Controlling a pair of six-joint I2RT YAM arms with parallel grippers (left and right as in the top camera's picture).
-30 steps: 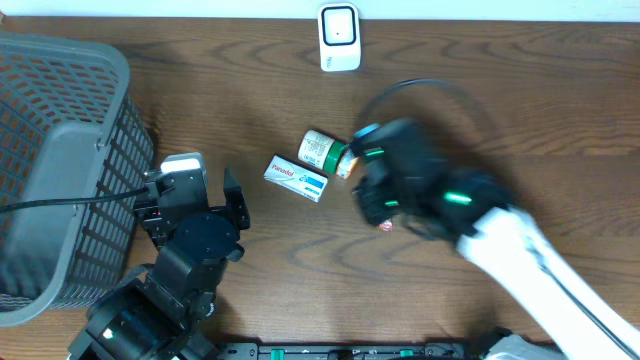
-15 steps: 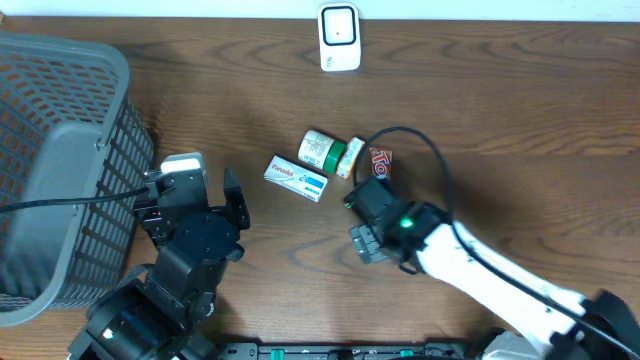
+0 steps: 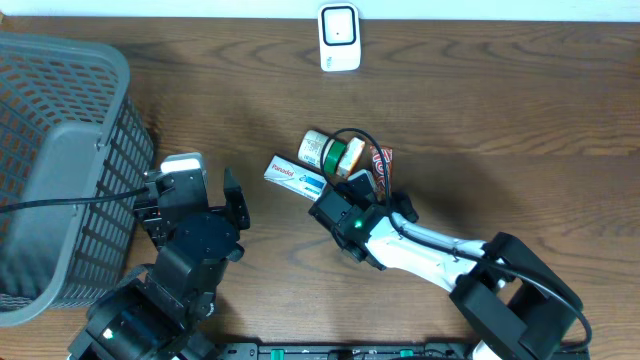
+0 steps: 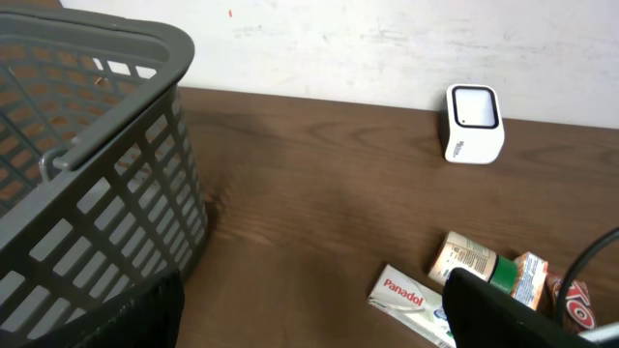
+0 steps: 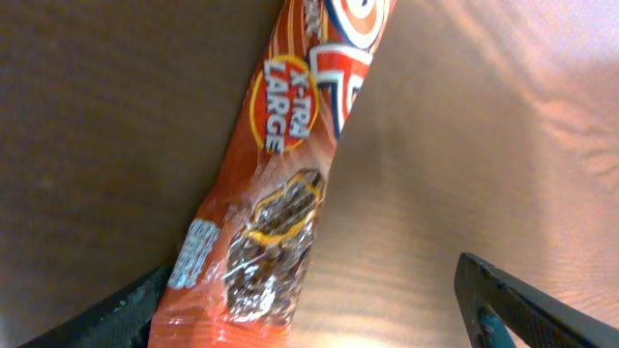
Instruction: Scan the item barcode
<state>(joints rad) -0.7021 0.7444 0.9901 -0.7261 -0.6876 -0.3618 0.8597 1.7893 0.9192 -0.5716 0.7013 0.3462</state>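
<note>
A red snack bar [image 5: 280, 184] marked X-TRA LARGE lies flat on the wooden table. My right gripper [image 5: 309, 290] hangs over it, open, the wrapper close to the left finger and gripped by neither. From overhead the bar [image 3: 382, 163] lies beside a green-capped bottle [image 3: 320, 148], a small orange and green box [image 3: 350, 155] and a Panadol box [image 3: 297, 177], with the right gripper [image 3: 368, 187] above them. The white scanner [image 3: 339, 38] stands at the table's far edge. My left gripper [image 4: 319, 324] is open and empty, left of the Panadol box [image 4: 406, 295].
A large grey slatted basket [image 3: 60, 150] fills the left side of the table, close to the left arm; it also shows in the left wrist view [image 4: 87, 145]. The right arm's black cable loops over the bottle and the boxes.
My right gripper has opened over the red bar, which lies by the boxes. The right arm came down over the items. The left arm has not moved.
</note>
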